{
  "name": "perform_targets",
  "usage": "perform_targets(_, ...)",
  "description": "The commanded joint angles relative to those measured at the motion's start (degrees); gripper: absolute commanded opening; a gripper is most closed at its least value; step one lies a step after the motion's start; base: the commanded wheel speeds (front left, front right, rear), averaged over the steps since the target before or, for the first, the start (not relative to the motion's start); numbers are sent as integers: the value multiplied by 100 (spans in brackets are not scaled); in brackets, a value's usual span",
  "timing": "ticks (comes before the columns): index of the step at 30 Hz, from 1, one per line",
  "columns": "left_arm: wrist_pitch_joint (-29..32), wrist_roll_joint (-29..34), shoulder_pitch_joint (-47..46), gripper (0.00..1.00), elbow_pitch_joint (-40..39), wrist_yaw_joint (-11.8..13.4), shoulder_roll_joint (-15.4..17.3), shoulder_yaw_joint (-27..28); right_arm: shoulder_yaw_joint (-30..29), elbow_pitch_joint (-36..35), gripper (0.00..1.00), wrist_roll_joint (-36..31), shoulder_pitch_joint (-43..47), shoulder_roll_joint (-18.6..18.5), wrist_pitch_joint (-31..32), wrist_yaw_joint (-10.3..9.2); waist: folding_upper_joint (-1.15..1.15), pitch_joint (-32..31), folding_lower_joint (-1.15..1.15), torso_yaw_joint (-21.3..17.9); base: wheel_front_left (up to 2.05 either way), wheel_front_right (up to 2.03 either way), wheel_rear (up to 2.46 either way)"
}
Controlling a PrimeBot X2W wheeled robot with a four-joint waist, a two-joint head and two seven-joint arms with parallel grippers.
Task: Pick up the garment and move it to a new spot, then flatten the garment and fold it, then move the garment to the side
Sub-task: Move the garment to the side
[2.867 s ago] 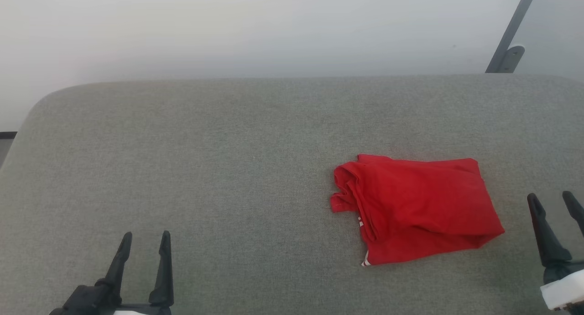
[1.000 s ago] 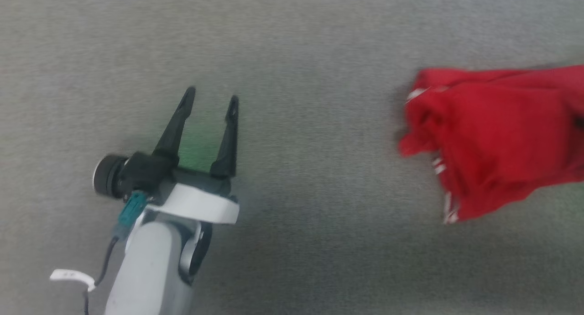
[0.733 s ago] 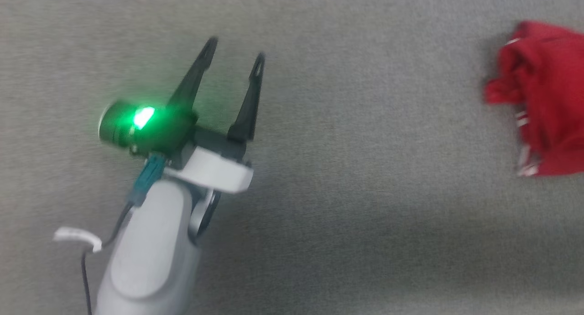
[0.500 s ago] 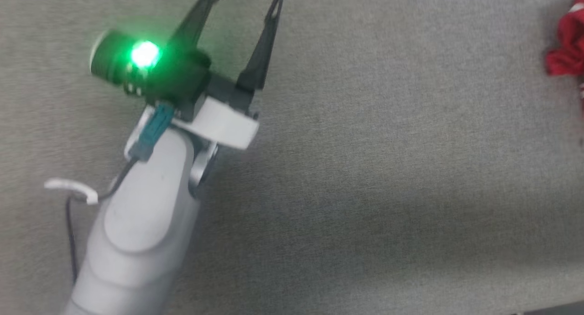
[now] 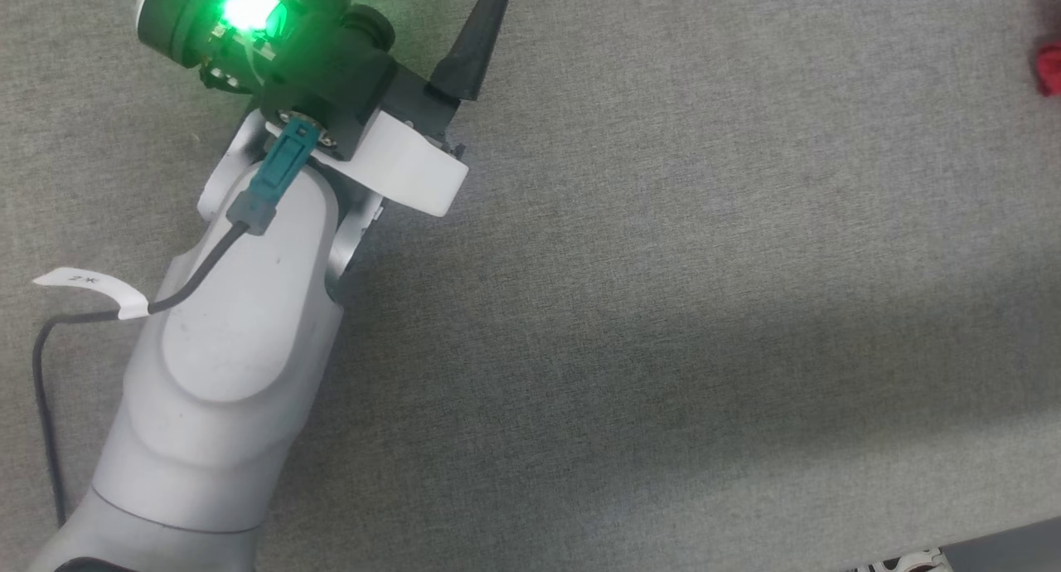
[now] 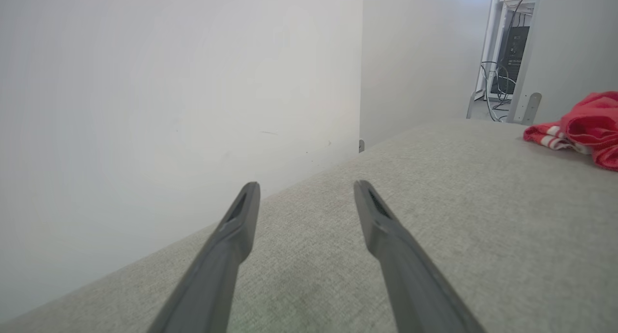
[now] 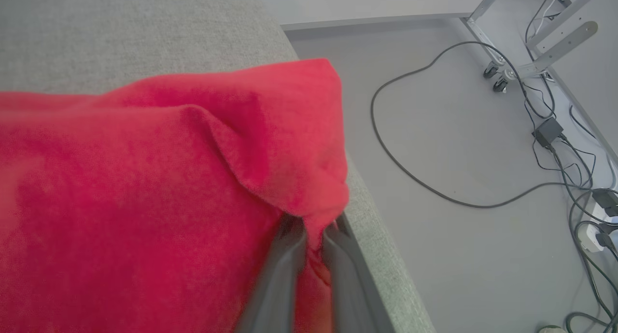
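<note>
1 bright red garment (image 7: 145, 188) sits bunched on the grey cushion (image 7: 120, 29), close to the cushion's edge where the floor (image 7: 434, 145) begins. The right gripper (image 7: 314, 227) is pinched nearly closed on a fold of the red fabric, which bulges up over its 2 dark fingers (image 7: 285, 275) and hides their tips. In the left wrist view the garment shows far across the cushion, with white-and-red striped trim lying on the cushion surface at its near end. In the head view, a small red sliver of it meets the cushion's upper right.

The left gripper (image 6: 304, 190) hangs low over a bare part of the cushion, well apart from the garment, its 2 fingers spread wide with nothing between them. They point toward the cushion's rim and the white wall (image 6: 169, 106) behind it. A green light (image 5: 244, 8) glows on that arm's wrist above the cushion. The pale forearm (image 5: 224, 373) carries a dark cable (image 5: 41, 406) with a white tag (image 5: 87, 286). Loose cables (image 7: 555, 130) trail over the floor beyond the cushion.
</note>
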Motion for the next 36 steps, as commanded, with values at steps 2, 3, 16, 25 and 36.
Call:
perform_targets(2,-25,52,46,100,2,36,62,21,132,162,8,-63,-142,82,-154,-8,0,-5,0,-13,0,0,0)
perform_targets(3,-25,43,78,100,-7,40,75,28,198,221,36,-72,-177,114,-213,-7,0,-14,0,-20,0,0,0)
perform_targets(16,-25,-377,974,100,-29,158,-38,205,1116,-113,100,146,154,-149,-949,-8,0,-927,0,312,0,0,0)
perform_targets(25,-25,-746,2271,100,60,136,-211,682,1934,-1205,100,84,823,120,-1409,-8,0,-1906,0,865,0,0,0)
perform_targets(36,-25,-869,3606,100,80,69,-430,1341,1337,-1994,100,-572,1942,838,-1488,-8,0,-2798,0,1529,0,0,0)
